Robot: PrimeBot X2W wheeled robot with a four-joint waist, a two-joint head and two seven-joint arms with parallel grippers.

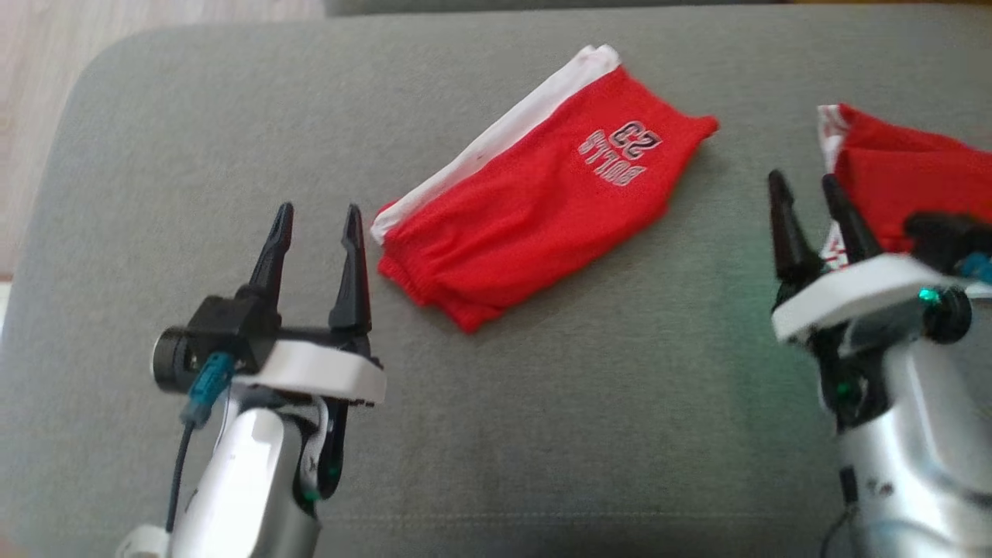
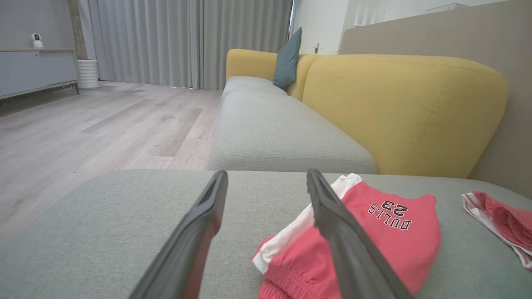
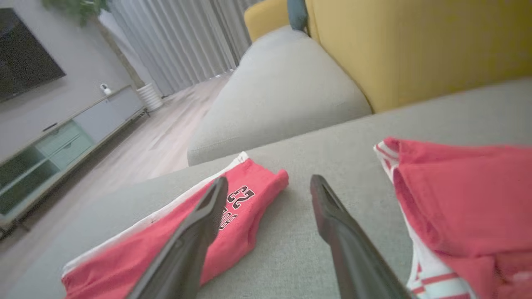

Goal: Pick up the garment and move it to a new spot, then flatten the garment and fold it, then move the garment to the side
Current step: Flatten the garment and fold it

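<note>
Head view first: the left tool (image 1: 319,211) sits at the lower left with its two dark fingers spread apart and nothing between them, pointing up across bare grey fabric. Just to its right, not touching it, lies the pair of red shorts (image 1: 535,209), folded into a slanted strip with a white band along its upper left edge and the print "BULLS 23" near its far end. The waistband end is the part nearest the left tool.

The right tool (image 1: 803,180) is at the right, fingers likewise apart and holding nothing. Its outer finger overlaps the striped edge of a second red and white cloth (image 1: 907,170), which is crumpled against the right border; whether they touch cannot be told. In the right wrist view a strip of bare fabric separates the two red pieces.

Everything rests on a wide grey seat (image 1: 542,434). Its widest free stretch runs along the near side, between the two arms and below the shorts. More free fabric lies left of the shorts, out to the seat's rounded far-left corner, where the wooden floor (image 1: 31,116) begins. Behind the seat, the left wrist view shows a yellow backrest (image 2: 407,112).
</note>
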